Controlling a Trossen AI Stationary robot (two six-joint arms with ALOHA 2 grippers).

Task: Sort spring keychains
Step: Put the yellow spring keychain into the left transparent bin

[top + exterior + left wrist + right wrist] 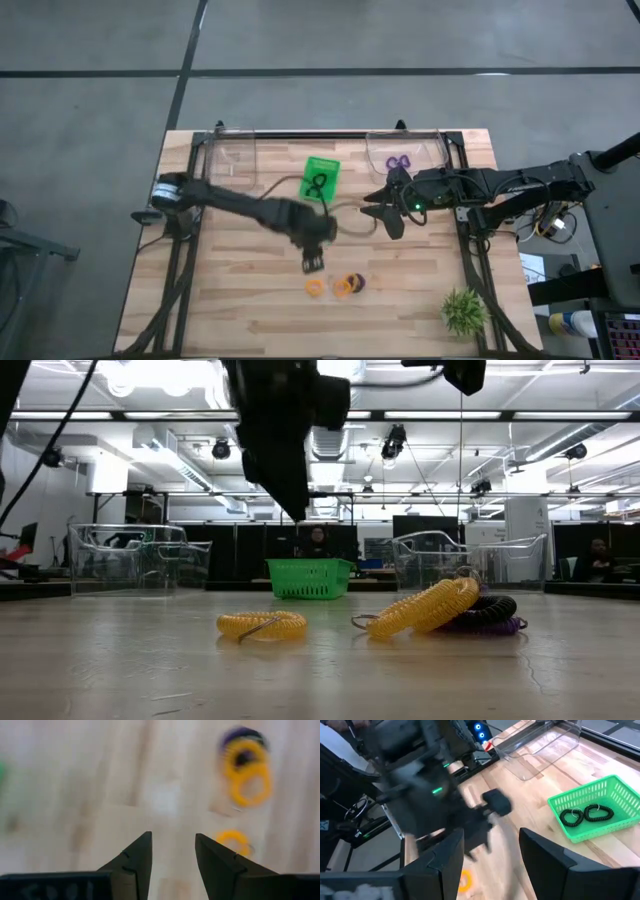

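Observation:
A single orange spring keychain lies flat on the wood. Beside it is a small heap: two orange ones leaning on a black one and a purple one. My left gripper hangs open above the table just beyond the single orange one, with nothing between its fingers. The green basket at the far middle holds two black keychains. My right gripper is open in the air to the right of the basket, holding nothing.
Two clear bins stand at the far edge: one at the left, one at the right with purple keychains inside. A spiky green plant sits at the near right. Bare wood lies at the near left.

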